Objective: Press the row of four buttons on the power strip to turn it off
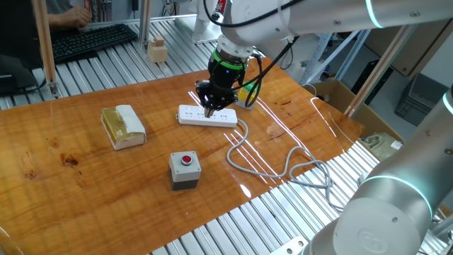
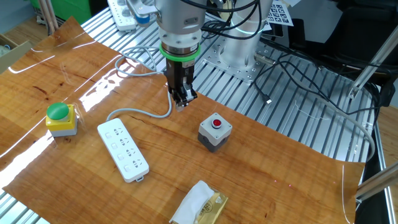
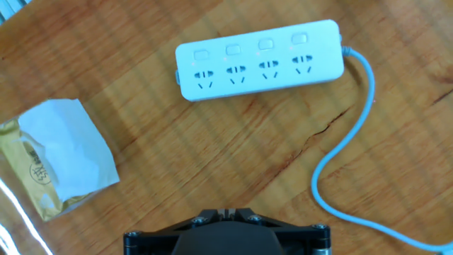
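Since our hand (image 2: 181, 99) hangs above the wooden tabletop (image 2: 280, 168) with its fingers brought together and nothing between them, we judge the approach to be the step in hand. The power strip (image 2: 122, 150) lies flat, clear of the hand, its cable (image 2: 146, 112) trailing from one end. In the hand view the four buttons (image 3: 248, 46) sit in one line along the strip's far edge, above the sockets. We should start at an end button, come straight down with the closed tips, press firmly and lift fully before moving on, lest the strip slide.
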Action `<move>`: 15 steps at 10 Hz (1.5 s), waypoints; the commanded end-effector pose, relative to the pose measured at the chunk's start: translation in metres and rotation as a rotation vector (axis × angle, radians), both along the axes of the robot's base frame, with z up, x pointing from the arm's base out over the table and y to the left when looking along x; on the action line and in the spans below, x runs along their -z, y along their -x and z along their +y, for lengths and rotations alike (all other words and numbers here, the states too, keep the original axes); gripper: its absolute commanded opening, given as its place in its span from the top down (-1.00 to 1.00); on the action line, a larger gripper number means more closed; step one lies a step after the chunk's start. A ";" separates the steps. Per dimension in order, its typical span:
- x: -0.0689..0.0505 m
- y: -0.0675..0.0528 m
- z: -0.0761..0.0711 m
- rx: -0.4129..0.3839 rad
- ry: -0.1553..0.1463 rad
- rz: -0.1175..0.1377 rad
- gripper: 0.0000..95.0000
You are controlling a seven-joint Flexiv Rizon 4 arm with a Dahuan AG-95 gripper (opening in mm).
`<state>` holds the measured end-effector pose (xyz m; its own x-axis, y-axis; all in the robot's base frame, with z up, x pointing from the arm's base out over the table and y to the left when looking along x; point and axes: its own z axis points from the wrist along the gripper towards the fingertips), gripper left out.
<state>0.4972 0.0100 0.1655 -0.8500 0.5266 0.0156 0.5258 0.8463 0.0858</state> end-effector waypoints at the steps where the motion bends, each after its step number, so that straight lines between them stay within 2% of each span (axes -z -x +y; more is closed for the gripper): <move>1: -0.001 0.001 0.000 0.006 0.008 0.008 1.00; 4: -0.001 0.001 0.000 0.052 0.019 0.043 1.00; 8: 0.002 0.000 -0.002 0.096 0.010 0.048 1.00; 12: 0.006 -0.002 -0.011 0.133 0.008 0.054 1.00; 15: 0.011 -0.004 -0.022 0.196 -0.002 0.073 1.00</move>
<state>0.5009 -0.0111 0.1556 -0.7334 0.6757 0.0741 0.6793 0.7327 0.0415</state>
